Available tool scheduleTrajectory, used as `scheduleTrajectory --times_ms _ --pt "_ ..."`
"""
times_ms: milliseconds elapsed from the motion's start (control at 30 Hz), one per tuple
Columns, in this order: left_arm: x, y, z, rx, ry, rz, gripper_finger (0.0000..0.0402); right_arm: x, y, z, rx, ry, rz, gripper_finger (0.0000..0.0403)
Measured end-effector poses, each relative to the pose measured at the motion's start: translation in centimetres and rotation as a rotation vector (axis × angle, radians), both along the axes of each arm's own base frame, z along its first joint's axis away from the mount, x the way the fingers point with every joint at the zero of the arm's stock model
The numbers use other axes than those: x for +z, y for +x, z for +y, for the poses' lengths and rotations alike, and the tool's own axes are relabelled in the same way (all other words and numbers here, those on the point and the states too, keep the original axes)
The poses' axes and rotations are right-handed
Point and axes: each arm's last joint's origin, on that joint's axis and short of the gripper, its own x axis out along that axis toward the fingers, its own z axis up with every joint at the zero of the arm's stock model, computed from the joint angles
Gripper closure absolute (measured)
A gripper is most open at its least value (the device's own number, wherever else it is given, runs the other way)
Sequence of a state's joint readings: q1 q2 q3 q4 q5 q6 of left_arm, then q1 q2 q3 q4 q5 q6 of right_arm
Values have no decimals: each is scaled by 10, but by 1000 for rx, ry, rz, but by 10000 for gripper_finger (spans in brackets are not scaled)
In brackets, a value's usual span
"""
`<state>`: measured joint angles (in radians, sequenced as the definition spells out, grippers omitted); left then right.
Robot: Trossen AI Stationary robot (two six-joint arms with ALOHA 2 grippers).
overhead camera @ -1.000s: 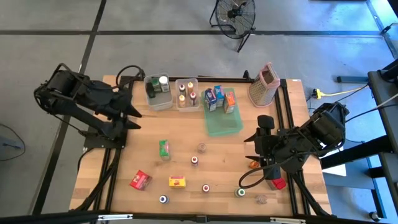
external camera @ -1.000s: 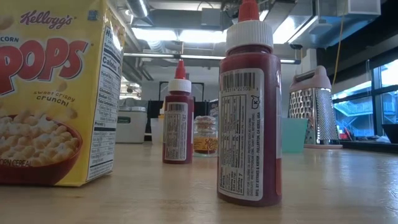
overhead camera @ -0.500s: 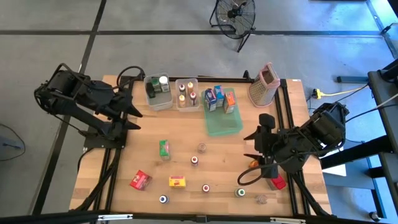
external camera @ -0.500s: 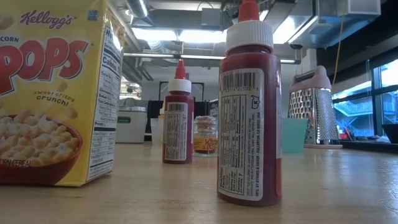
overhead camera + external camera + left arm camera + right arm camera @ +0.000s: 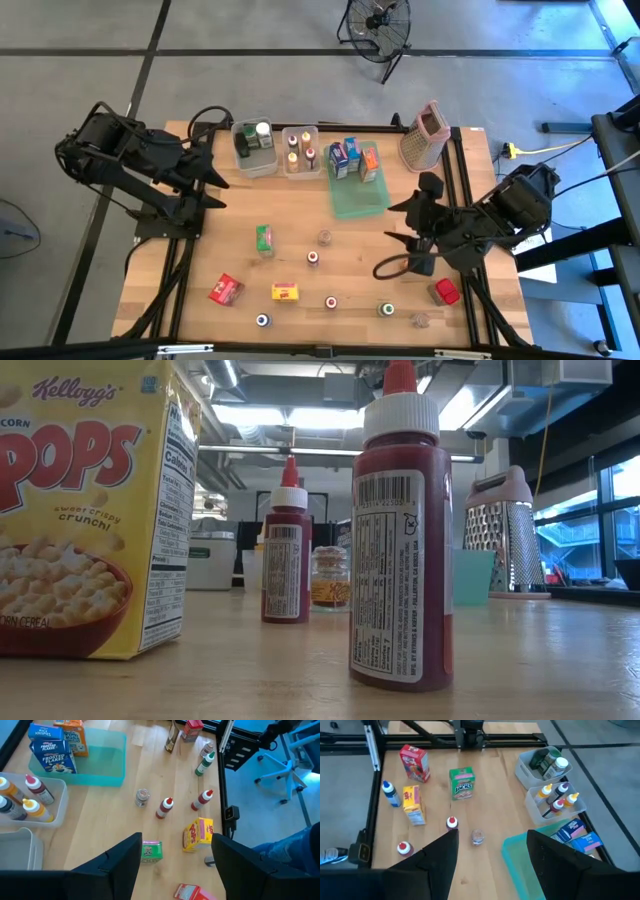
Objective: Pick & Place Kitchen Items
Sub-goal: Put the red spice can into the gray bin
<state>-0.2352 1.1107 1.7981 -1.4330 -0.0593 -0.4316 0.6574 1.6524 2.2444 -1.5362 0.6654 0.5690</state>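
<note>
Small groceries stand scattered on the wooden table: a green carton (image 5: pixel 264 240), a red carton (image 5: pixel 226 290), a yellow carton (image 5: pixel 286 292), a clear jar (image 5: pixel 324 237), red-capped bottles (image 5: pixel 313 258), and another red carton (image 5: pixel 445 291) by the right edge. My right gripper (image 5: pixel 392 222) (image 5: pixel 491 834) is open and hovers above the table's right half, beside the green tray (image 5: pixel 372 205), touching nothing. My left gripper (image 5: pixel 222 192) (image 5: pixel 176 840) waits open over the left side. The low view shows no gripper, only the yellow carton (image 5: pixel 90 510) and the red bottles (image 5: pixel 400 540), with other items behind.
Two clear bins (image 5: pixel 255 160) (image 5: pixel 302 165) at the far edge hold jars and bottles. The green tray holds blue and orange cartons (image 5: pixel 340 157). A pinkish grater (image 5: pixel 423 135) stands at the far right. Blue-capped (image 5: pixel 262 320) and green-capped (image 5: pixel 386 310) bottles stand near the front edge.
My right gripper has swung a little toward the table's left and far side and has tipped, staying open. The red carton by the right edge, partly under the arm before, now shows in full. No item has moved.
</note>
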Motion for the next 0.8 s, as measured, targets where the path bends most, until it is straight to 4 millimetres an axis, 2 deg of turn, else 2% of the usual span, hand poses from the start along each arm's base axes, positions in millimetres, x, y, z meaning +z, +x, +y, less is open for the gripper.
scheduleTrajectory --times_ms 300,500,800 --pt "0 0 0 0 0 0 167 1 13 -24 -106 -89 -19 164" --pt "0 0 0 0 0 0 167 1 22 -41 -172 -88 -14 164" --pt "0 0 0 0 0 0 166 0 23 -44 -210 7 -14 164"
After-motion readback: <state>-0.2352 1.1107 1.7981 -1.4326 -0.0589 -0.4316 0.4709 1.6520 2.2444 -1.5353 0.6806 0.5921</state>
